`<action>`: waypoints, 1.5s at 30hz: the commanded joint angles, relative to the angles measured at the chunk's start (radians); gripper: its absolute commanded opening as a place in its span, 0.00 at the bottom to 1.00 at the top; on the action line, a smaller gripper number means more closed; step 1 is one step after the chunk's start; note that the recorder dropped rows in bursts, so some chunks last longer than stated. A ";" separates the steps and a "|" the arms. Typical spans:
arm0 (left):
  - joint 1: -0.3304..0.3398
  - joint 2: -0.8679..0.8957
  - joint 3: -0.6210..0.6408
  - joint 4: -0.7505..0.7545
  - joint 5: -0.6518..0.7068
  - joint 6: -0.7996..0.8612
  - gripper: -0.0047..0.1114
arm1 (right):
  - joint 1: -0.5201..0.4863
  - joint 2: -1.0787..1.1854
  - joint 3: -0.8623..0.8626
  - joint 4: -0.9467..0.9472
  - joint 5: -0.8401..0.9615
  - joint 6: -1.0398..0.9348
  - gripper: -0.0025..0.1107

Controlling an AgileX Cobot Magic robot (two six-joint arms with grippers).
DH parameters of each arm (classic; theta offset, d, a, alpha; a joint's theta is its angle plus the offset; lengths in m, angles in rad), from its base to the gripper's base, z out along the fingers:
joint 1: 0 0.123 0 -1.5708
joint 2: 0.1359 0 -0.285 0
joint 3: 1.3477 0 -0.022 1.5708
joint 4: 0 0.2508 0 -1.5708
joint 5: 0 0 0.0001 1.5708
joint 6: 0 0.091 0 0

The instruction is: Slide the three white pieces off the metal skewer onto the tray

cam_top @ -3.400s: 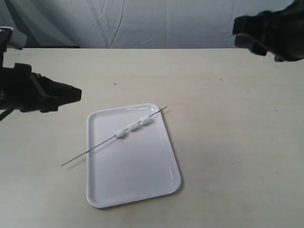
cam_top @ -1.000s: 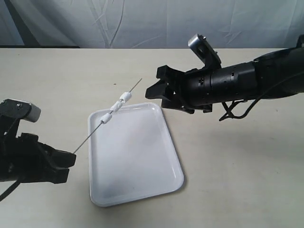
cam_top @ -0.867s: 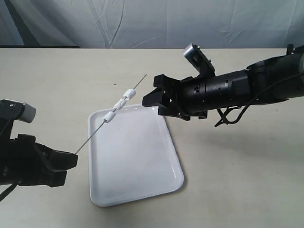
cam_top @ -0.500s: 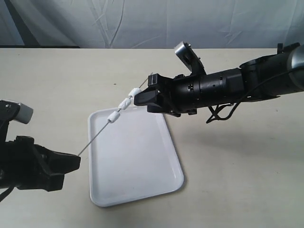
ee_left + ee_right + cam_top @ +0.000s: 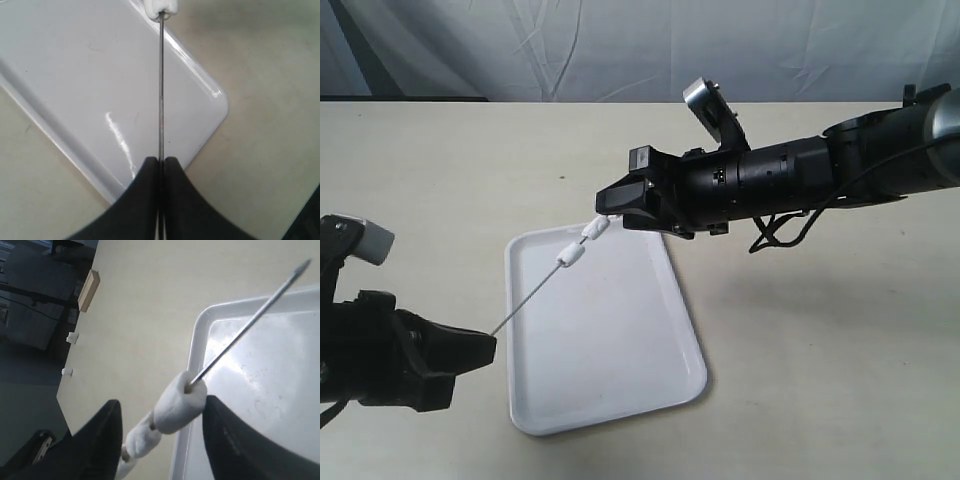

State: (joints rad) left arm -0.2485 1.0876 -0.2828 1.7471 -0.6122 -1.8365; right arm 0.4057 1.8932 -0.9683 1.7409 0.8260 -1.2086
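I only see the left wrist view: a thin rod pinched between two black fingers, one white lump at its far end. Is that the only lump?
Observer: No, three white pieces sit in a row on the metal skewer.
Visitor: What's beyond them?
Observer: The right gripper, open, straddling the end piece.
Visitor: Does the rod stop there?
Observer: No, its pointed tip pokes out bare past that piece.

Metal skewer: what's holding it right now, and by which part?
The left gripper pinches the metal skewer at its bare end, far from the white pieces. The right gripper is open, merely straddling the end piece.
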 commanded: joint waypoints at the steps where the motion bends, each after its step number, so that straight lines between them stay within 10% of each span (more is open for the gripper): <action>1: -0.003 -0.006 0.003 -0.003 -0.014 0.005 0.04 | 0.003 0.001 -0.004 0.004 -0.006 -0.010 0.44; 13: -0.003 -0.006 0.003 -0.003 0.014 0.005 0.04 | 0.003 0.001 -0.004 0.004 -0.026 -0.010 0.15; 45: -0.003 -0.006 0.076 -0.003 0.004 -0.056 0.04 | 0.003 0.001 -0.233 0.004 -0.171 -0.010 0.15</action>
State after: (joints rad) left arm -0.2485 1.0854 -0.2111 1.7448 -0.6057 -1.8799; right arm 0.4110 1.8947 -1.1804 1.7333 0.6741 -1.2111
